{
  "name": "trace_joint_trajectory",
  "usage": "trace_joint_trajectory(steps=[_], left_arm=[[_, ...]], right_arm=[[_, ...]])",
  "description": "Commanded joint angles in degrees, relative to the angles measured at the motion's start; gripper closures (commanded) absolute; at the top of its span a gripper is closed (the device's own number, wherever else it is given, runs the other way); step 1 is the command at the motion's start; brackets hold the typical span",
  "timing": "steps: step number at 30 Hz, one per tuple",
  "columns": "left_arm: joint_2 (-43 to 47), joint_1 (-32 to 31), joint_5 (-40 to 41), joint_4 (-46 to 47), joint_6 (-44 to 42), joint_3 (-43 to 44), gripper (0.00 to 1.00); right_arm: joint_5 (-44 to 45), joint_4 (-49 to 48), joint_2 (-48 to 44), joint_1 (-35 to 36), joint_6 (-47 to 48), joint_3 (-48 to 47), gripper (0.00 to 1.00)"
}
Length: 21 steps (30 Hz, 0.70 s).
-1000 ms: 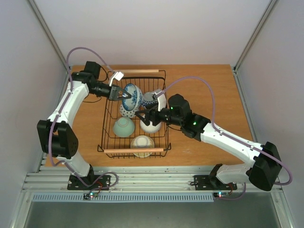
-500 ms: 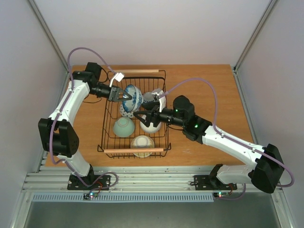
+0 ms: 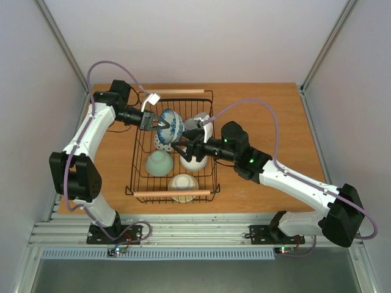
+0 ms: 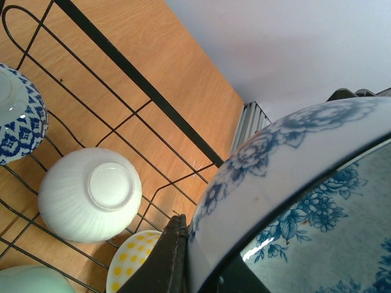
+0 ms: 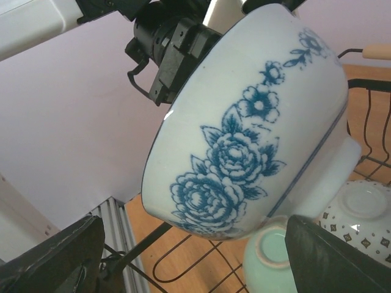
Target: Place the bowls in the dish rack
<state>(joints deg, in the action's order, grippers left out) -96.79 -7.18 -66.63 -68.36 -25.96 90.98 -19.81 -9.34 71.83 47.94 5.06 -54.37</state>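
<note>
Left gripper: pinched on the rim of the floral bowl; one dark finger lay against the outer wall, the other sat inside the rim.
Floral bowl: white with blue peonies; it hung tipped on edge above the far half of the dish rack, clear of the wire floor and over the dotted bowl.
Right gripper: spread wide and holding nothing; its fingers sat at the two bottom corners of the right wrist view, below the floral bowl; the arm reached in over the rack's right wall.
White bowl: ribbed; it lay upside down on the rack floor, well below the right gripper.
Pale green bowl: upside down in the rack, left of the white bowl.
Yellow-dotted bowl: inside the rack, against the near wooden handle; I could not tell which way up.
Blue lattice bowl: in the rack's far right part, close to the right wall.
Dish rack: black wire; it stood on the wooden table, between the two arms.
</note>
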Motion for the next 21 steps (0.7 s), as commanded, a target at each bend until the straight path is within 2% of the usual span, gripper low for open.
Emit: trace_joint_trajectory(steps=[1, 7, 14, 21], left_arm=[[1.2, -0.5, -2.7, 0.9, 0.1, 0.4, 0.99], [1.2, -0.5, -2.4, 1.0, 0.1, 0.4, 0.99], [1.1, -0.7, -2.5, 1.0, 0.0, 0.3, 0.99], [1.1, -0.8, -2.6, 0.6, -0.3, 0.3, 0.99]], right_arm=[[3.3, 1.6, -2.0, 0.0, 0.9, -0.9, 0.16], [3.8, 2.8, -2.5, 0.0, 1.7, -1.1, 0.12], [2.9, 2.6, -0.2, 0.0, 2.8, -3.5, 0.01], [2.6, 1.4, 1.6, -0.1, 3.2, -5.1, 0.01]])
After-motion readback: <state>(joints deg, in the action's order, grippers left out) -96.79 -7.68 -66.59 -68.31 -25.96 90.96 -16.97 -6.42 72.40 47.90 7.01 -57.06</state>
